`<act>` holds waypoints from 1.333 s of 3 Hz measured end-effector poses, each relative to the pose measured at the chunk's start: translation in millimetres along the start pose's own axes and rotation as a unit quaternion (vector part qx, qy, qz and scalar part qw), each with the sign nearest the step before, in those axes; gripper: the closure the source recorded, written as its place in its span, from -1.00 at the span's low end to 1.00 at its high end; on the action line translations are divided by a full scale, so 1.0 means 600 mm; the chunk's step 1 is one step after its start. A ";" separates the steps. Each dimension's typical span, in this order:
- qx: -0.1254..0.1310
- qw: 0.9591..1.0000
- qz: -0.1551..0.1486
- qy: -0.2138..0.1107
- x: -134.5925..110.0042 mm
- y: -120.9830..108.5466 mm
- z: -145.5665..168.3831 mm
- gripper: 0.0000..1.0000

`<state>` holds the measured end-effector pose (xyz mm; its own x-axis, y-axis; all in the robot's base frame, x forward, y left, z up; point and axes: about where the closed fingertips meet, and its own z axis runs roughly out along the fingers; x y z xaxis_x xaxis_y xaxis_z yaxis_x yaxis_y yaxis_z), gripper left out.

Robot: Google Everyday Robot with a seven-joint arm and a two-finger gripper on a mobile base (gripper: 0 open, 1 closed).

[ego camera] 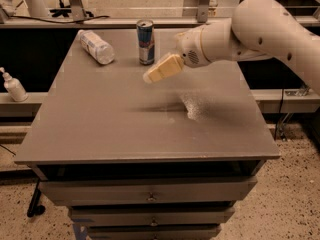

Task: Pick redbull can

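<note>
1. The desk (125,134) has a flat grey top, and drawers (150,191) are stacked under its front edge.
2. The redbull can (145,41) stands upright on the desk near the far edge, about midway across.
3. A clear plastic bottle (96,46) lies on its side near the far left corner, apart from the can.
4. A pale, scuffed patch (192,106) marks the top right of centre.
5. The tool (152,75) hangs above the desk, just in front of the can, and casts a shadow (160,107) on the top.
</note>
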<state>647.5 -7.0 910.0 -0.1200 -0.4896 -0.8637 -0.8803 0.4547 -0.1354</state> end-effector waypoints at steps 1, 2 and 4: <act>0.024 1.000 -0.009 -0.014 -0.007 -0.010 -0.009 -1.00; 0.063 0.997 -0.021 -0.049 -0.024 -0.051 -0.007 -1.00; 0.104 0.988 -0.006 -0.112 -0.033 -0.146 0.051 -1.00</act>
<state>740.9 -13.9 924.2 0.0148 -0.3291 -0.9442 -0.7654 0.6039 -0.2225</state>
